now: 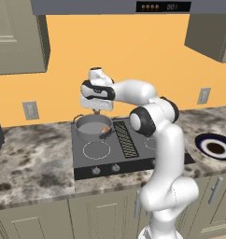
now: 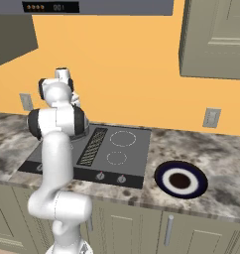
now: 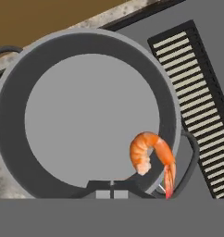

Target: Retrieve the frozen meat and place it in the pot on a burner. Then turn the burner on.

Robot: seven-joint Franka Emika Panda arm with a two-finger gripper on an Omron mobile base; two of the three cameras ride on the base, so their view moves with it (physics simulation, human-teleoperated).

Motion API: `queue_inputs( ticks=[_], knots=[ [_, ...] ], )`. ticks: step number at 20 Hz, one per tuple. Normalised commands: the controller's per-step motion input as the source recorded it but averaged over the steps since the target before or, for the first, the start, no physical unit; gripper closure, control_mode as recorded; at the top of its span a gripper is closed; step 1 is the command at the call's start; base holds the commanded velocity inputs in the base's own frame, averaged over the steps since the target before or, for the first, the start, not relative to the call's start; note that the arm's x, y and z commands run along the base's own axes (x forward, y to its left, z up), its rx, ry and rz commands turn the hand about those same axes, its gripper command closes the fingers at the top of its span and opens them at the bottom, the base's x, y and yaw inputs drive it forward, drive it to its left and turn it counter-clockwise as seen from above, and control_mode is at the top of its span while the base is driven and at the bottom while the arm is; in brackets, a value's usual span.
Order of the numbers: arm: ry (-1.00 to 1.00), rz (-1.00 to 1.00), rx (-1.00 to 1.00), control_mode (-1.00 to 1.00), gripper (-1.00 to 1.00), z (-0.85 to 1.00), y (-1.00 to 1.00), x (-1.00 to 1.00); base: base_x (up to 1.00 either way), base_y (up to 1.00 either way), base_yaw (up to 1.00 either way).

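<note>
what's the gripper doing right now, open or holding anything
Gripper: above the wide grey metal pot, holding nothing; the orange shrimp lies inside; open or shut cannot be told.

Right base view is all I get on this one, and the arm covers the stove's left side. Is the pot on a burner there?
Observer: Yes. In the left base view the pot sits on the back left burner of the stove.
Operator: Anything in it?
Observer: The hand view shows a shrimp inside, against the wall near one handle.
Operator: And the pincer?
Observer: The pincer hangs just above the pot, and the shrimp lies clear of its tips.
</note>
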Motion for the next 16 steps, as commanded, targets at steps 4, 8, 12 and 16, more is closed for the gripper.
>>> queue_inputs(
  ticks=[4,8,12,16],
  knots=[
    [0.00,0.00,0.00,-1.00,1.00,-0.01,0.05,0.00,0.00,0.00,0.00],
    [0.00,0.00,0.00,-1.00,-1.00,0.00,0.00,0.00,0.00,0.00,0.00],
    [0.00,0.00,0.00,-1.00,-1.00,0.00,0.00,-0.16,0.00,0.00,0.00],
    [0.00,-0.06,0.00,-1.00,-1.00,0.00,-0.05,-0.53,0.00,0.00,0.00]
  ],
)
